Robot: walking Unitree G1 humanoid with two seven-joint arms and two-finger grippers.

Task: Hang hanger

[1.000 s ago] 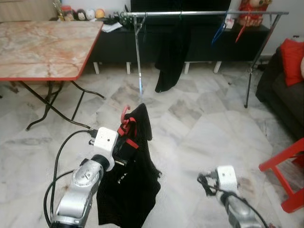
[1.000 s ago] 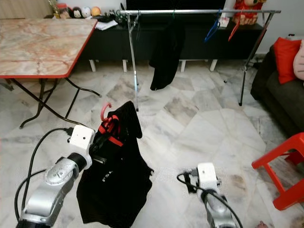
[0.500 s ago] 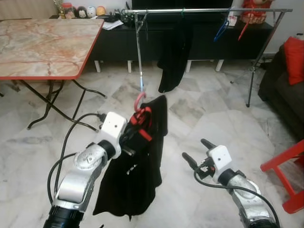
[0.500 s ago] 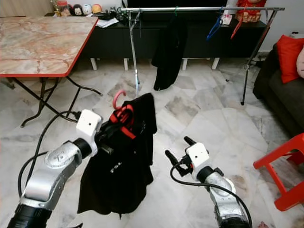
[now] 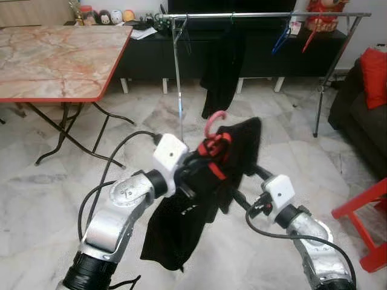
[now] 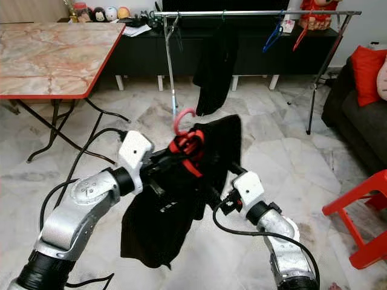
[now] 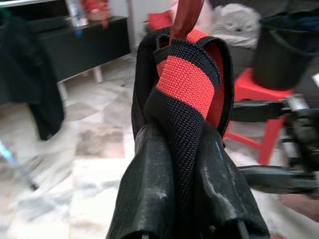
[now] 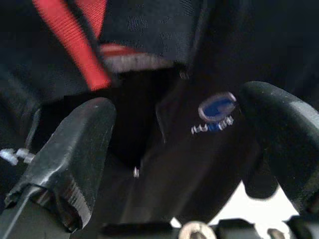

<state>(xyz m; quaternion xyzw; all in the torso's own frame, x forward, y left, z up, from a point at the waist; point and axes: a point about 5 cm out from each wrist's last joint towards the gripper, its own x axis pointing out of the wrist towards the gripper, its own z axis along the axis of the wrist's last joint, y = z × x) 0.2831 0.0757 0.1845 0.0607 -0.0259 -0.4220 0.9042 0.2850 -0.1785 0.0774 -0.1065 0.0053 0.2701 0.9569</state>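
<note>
**Left claw carries a clothed hanger, right claw spread at the garment**

The left claw (image 6: 162, 169) is clamped on the neck of a pink hanger (image 6: 183, 121), its fingers (image 7: 149, 194) pinching the red-and-black collar band of a black garment (image 6: 175, 205) draped over it. The hanger is held up above the marble floor (image 5: 272, 151), its hook upright, with the cloth hanging down. Just beside it, the right claw (image 6: 221, 190) reaches in with its fingers (image 8: 75, 159) spread apart on either side of the fabric, where a small logo shows. Farther off stands a metal clothes rack (image 5: 266, 15) with another black garment (image 5: 222, 66) and spare hangers on it. A marble-topped desk (image 5: 54, 54) stands to the left.
</note>
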